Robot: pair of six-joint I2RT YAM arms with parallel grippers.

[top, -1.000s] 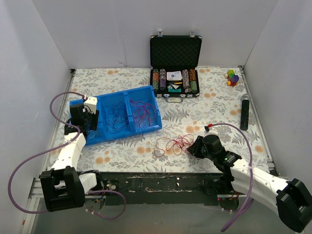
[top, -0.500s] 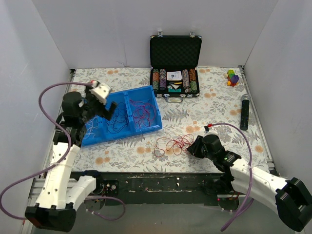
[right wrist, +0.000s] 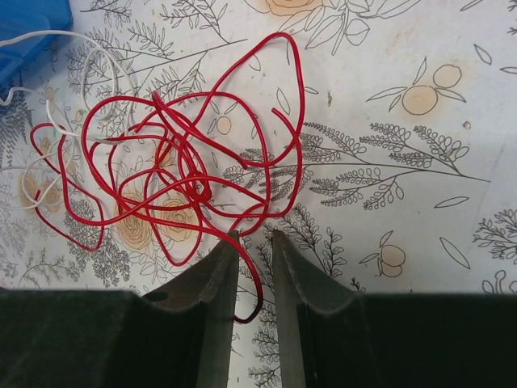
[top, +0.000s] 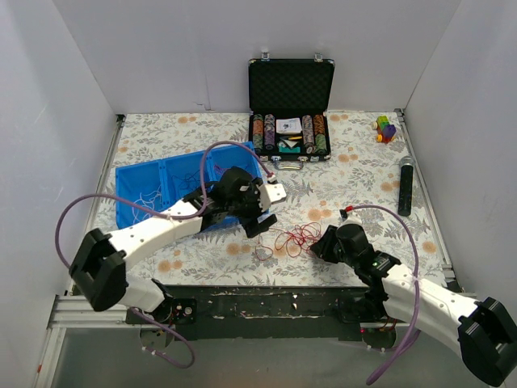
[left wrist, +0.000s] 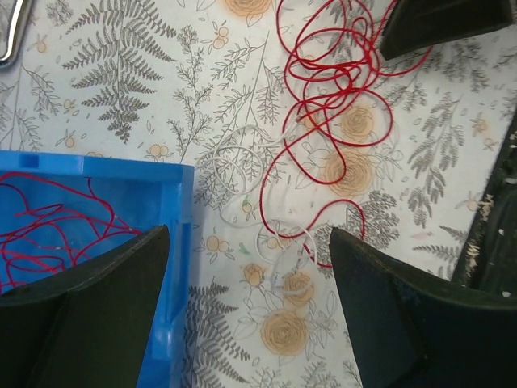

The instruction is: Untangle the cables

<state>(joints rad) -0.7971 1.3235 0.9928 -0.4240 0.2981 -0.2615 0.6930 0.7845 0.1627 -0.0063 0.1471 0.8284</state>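
Observation:
A tangle of red cable (top: pixel 292 237) with a thin white cable (top: pixel 262 252) woven into its left side lies on the flowered cloth. My left gripper (top: pixel 262 214) hovers over the blue tray's right corner, open wide and empty. In the left wrist view it (left wrist: pixel 249 233) stands over the white cable (left wrist: pixel 242 202), with the red cable (left wrist: pixel 331 105) beyond. My right gripper (top: pixel 317 245) sits at the tangle's right edge. Its jaws (right wrist: pixel 254 236) are almost shut with a narrow gap, and a red cable end (right wrist: pixel 260 299) curls in that gap.
The blue tray (top: pixel 133 174) holds a white cable (top: pixel 147 198) in its left compartment, and a red cable (left wrist: pixel 48 230) shows in its right one. An open poker-chip case (top: pixel 291 105), coloured blocks (top: pixel 385 128) and a black cylinder (top: pixel 405 186) stand at the back and right.
My left arm has swung from the tray's left end across to its right corner, beside the tangle. My right arm and the tangle have not moved.

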